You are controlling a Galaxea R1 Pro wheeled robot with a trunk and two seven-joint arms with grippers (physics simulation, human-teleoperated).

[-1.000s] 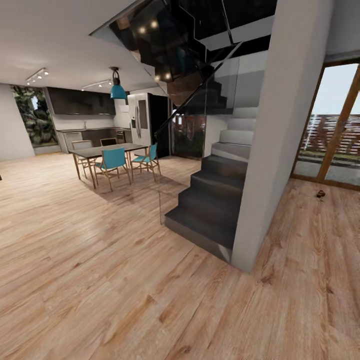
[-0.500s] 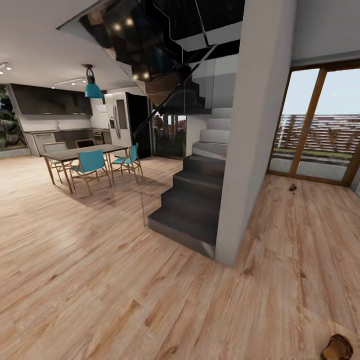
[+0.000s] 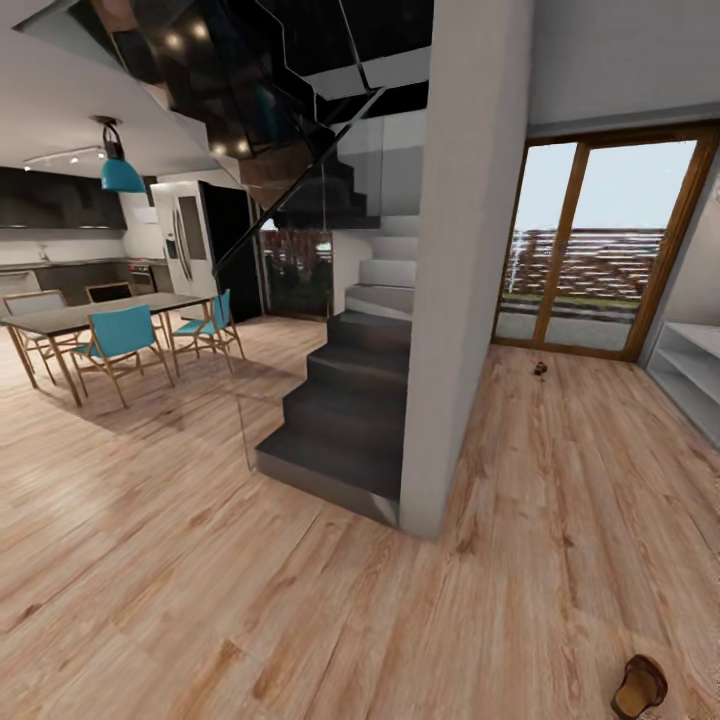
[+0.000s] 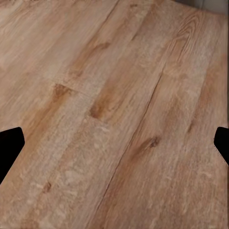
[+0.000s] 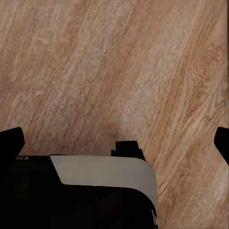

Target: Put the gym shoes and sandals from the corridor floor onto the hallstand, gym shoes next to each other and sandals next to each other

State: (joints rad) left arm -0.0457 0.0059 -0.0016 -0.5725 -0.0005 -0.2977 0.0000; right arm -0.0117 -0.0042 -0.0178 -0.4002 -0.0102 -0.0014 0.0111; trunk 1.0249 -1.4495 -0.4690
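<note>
Robot is in transit; head view looks over the corridor floor [image 3: 560, 520], wood-grain planks running toward the glazed doors at upper right. One brown sandal [image 3: 640, 686] lies flat on the floor at the lower right corner of the frame, tan insole up. A second small dark thing [image 3: 540, 369], prob. the other sandal but too small to be sure, sits far off on the floor just before the doors, well apart from the first. Part of the hallstand [image 3: 690, 375], pale grey w/ open shelf levels, shows at the right edge, mid-height. No gym shoes to point at here. Grey stairs [image 3: 350, 400] and a white pillar [image 3: 455, 300] stand mid-frame; dining table w/ teal chairs [image 3: 115, 340] at left. Left tool [image 4: 114, 143]: dark fingertips [image 4: 9, 143] at both side edges of its wrist view, spread wide, nothing between, bare planks below. Right tool [image 5: 114, 138]: same, tips at both edges, spread apart and empty, w/ a dark-and-white body part under it. Handling, as a guess: the sandal looks light and stiff-soled w/ a softer strap, not fragile, and may skid on smooth planks if nudged. Best hold is prob. across the sole sides at mid-length or pinching the wide strap, coming from above.
</note>
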